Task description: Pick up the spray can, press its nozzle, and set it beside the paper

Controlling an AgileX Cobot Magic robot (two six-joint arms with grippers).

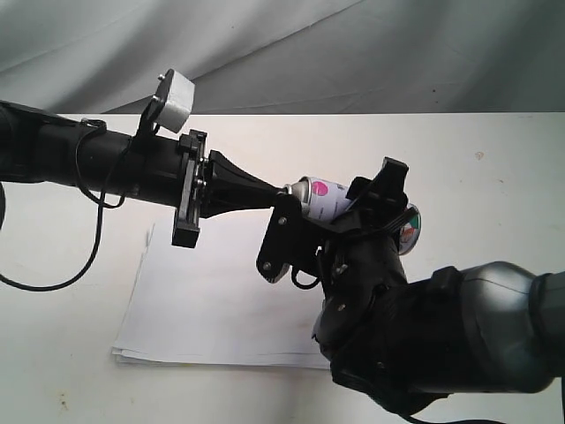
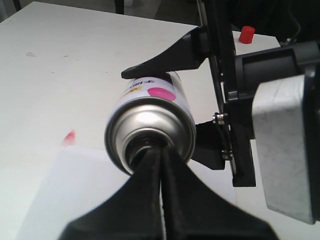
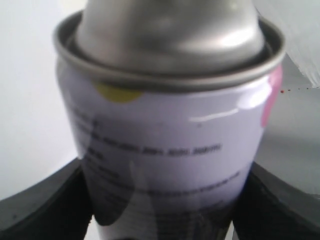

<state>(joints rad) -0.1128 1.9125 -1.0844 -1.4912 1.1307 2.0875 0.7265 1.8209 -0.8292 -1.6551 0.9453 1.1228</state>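
The silver spray can [image 1: 320,196] hangs on its side above the paper [image 1: 203,305], its domed top toward the left arm. My right gripper [image 1: 334,214] is shut on the can's labelled body [image 3: 165,150], with a black finger [image 3: 35,210] on each side. My left gripper [image 2: 160,150] is shut, and its joined fingertips [image 1: 284,188] are pushed into the recess of the can's top [image 2: 150,120]. The nozzle is hidden behind those tips. A pink dot [image 2: 162,92] shows on the can's side.
The white table [image 1: 494,168] carries the paper stack [image 2: 70,195] under both grippers. A small pink stain [image 2: 69,138] marks the table by the paper's corner. A red cap [image 2: 246,34] stands near the far edge.
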